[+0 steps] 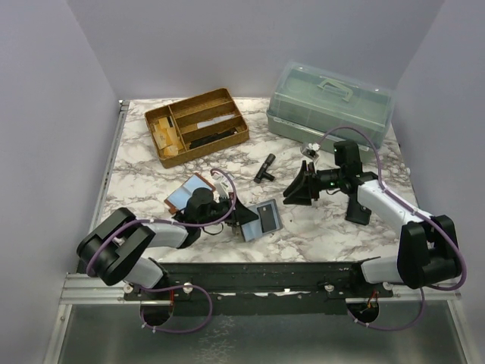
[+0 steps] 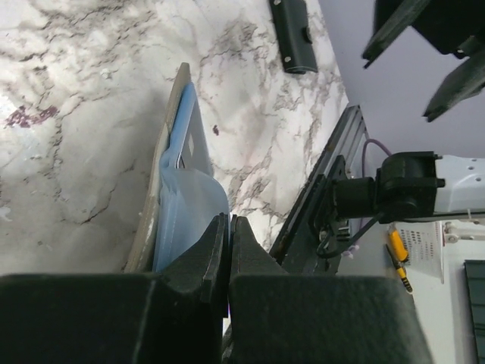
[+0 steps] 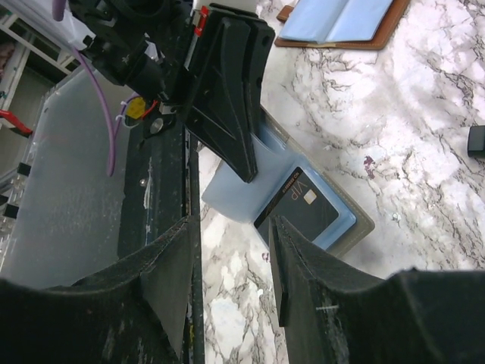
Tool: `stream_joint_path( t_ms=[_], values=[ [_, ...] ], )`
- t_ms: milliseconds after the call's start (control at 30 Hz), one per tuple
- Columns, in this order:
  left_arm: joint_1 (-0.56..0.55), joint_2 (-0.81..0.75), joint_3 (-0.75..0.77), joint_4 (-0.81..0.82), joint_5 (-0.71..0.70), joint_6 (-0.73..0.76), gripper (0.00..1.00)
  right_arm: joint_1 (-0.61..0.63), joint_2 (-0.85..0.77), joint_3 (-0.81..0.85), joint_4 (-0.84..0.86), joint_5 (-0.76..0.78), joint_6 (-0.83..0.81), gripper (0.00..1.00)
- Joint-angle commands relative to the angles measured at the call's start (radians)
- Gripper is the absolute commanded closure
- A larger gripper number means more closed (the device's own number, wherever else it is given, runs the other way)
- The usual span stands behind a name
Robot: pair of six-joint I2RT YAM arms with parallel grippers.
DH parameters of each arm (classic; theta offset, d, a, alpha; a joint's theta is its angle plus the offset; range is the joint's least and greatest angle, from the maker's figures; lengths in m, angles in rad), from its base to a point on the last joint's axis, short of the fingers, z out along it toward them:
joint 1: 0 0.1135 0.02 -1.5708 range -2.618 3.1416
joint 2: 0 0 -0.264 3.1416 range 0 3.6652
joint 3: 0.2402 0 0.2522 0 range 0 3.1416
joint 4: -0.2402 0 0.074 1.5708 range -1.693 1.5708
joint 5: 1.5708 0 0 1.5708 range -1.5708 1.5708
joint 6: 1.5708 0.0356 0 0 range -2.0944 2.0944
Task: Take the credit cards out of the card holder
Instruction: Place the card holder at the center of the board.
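A tan card holder point(image 1: 267, 220) lies near the table's front, with a light-blue lining point(image 3: 345, 224). A dark credit card point(image 3: 299, 206) marked VIP rests on the lining. A thin, card-sized light-blue sheet point(image 3: 231, 193) juts from the holder's near side; I cannot tell whether it is a card or a flap. My left gripper point(image 2: 229, 221) is shut on that sheet's edge point(image 2: 189, 216); it also shows in the top view point(image 1: 247, 220) and the right wrist view point(image 3: 246, 171). My right gripper point(image 3: 231, 224) hangs open and empty over the marble to the right of the holder point(image 1: 294, 196).
A second holder point(image 1: 189, 193) lies spread open left of the left wrist, brown outside and light blue inside. A wooden divided tray point(image 1: 197, 125) and a clear lidded box point(image 1: 330, 102) stand at the back. A small black part point(image 1: 265, 167) lies mid-table. The black rail point(image 1: 258, 273) runs along the front.
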Motion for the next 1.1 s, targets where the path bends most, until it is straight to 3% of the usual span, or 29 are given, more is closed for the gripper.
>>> stream_joint_path(
  t_ms=[0,167,333,567,667,767,1067],
  values=[
    [0.005,0.060,-0.004,0.024,0.001,0.026,1.00,-0.004,-0.010,-0.018,0.055,-0.008,0.015,0.50],
    [0.006,0.123,-0.005,-0.023,-0.063,-0.009,1.00,-0.004,0.017,-0.022,0.069,0.023,0.048,0.51],
    [0.005,0.116,-0.008,-0.109,-0.148,-0.032,1.00,0.000,0.076,-0.052,0.162,0.094,0.193,0.54],
    [0.004,0.058,0.059,-0.467,-0.292,-0.074,0.92,0.076,0.184,-0.035,0.178,0.186,0.287,0.55],
    [0.000,-0.001,0.057,-0.551,-0.341,-0.098,0.78,0.121,0.230,-0.019,0.174,0.237,0.324,0.55],
    [-0.006,-0.081,0.052,-0.608,-0.371,-0.098,0.71,0.166,0.264,-0.007,0.174,0.303,0.345,0.55],
    [-0.012,-0.323,0.104,-0.787,-0.451,-0.036,0.65,0.210,0.313,0.020,0.123,0.478,0.359,0.55]
  ],
)
